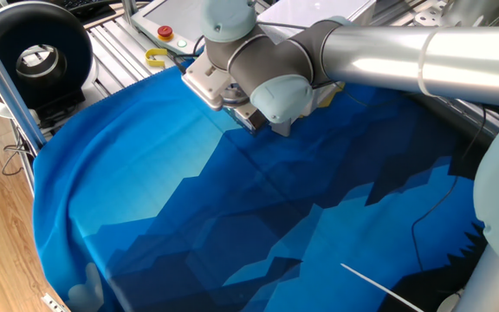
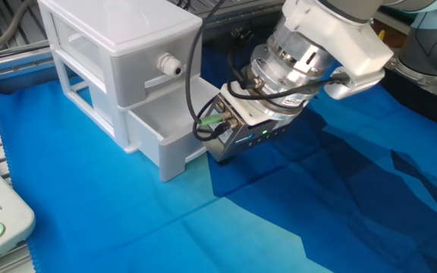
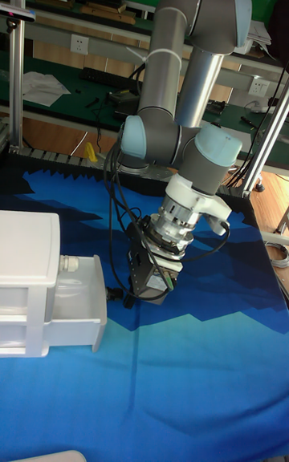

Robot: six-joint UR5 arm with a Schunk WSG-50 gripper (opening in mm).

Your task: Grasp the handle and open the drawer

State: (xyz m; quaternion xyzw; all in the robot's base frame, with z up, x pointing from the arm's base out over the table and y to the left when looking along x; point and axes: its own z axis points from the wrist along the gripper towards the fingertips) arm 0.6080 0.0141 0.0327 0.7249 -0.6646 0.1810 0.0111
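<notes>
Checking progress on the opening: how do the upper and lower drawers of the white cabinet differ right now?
The upper drawer sits shut, flush with the frame; the lower drawer is pulled partway out. The upper drawer's white knob is in plain view, while the lower drawer's black handle shows beside the hand at its front. Both are pale plastic boxes in the same cabinet.

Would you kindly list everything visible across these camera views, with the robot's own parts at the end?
Drawer unit: one, white, on the cloth's edge.
Lower drawer: one, white, pulled partly out.
Upper drawer knob: one, white, on the closed upper front.
Cloth: one, blue patterned, covering the table.
Panel: one, white, beyond the cloth, carrying a red button.
Yellow object: one, beside the panel.
Black reel: one, off the table.
Handle: one, black, on the lower drawer's front.
Arm: one, grey.
Gripper: one, dark, at the lower drawer's front; fingertips in view.
</notes>
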